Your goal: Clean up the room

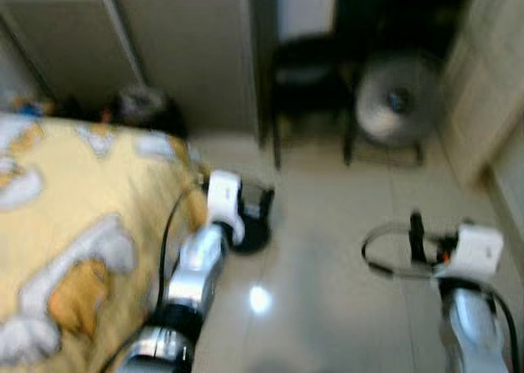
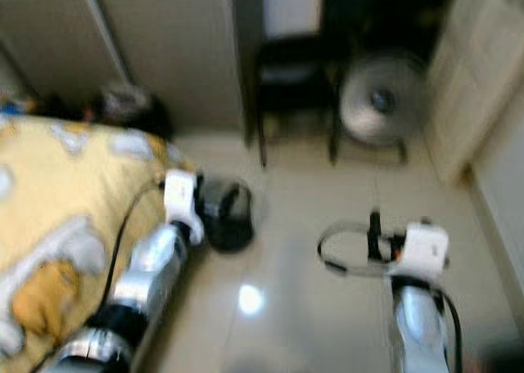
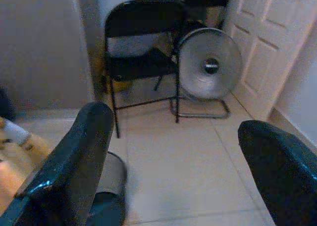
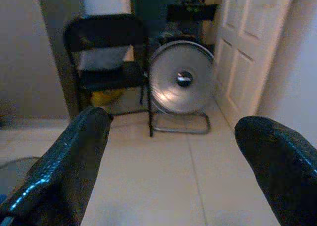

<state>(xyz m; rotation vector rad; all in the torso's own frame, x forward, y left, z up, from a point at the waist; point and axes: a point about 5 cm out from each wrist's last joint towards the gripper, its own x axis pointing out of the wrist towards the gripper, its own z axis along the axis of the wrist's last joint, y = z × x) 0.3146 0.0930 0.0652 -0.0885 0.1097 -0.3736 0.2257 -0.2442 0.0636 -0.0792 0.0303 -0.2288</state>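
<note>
Blurred views from the head, camera looking down at a pale tiled floor (image 1: 327, 250). On the robot's left, a bed (image 1: 74, 226) under a yellow blanket with white and orange shapes. Beside the corner of the bed, on the floor, a small round black bin (image 2: 225, 213), just next to the left gripper (image 3: 178, 171). Left arm stretched forward along the edge of the bed, fingers (image 3: 74, 161) spread wide apart, nothing between them. In the left wrist view, part of the bin rim seen just under one finger.

Right gripper (image 4: 173, 166) held out over bare floor on the robot's right, well apart from the bin. Fingers (image 4: 64, 161) also released and wide, holding nothing. A black cable loop visible near the right wrist in the head views.

Further ahead, against the wall, a black folding chair (image 3: 141, 52) with a grey cushion on the back. Just beside the chair, a round silver fan (image 4: 183, 82) on a wire stand, on the floor. To the right of the fan, a white panelled door (image 4: 247, 52). Near the head end of the bed, a dark rounded thing (image 1: 143, 107), too blurred to name. Behind the bed, grey wall panels.
</note>
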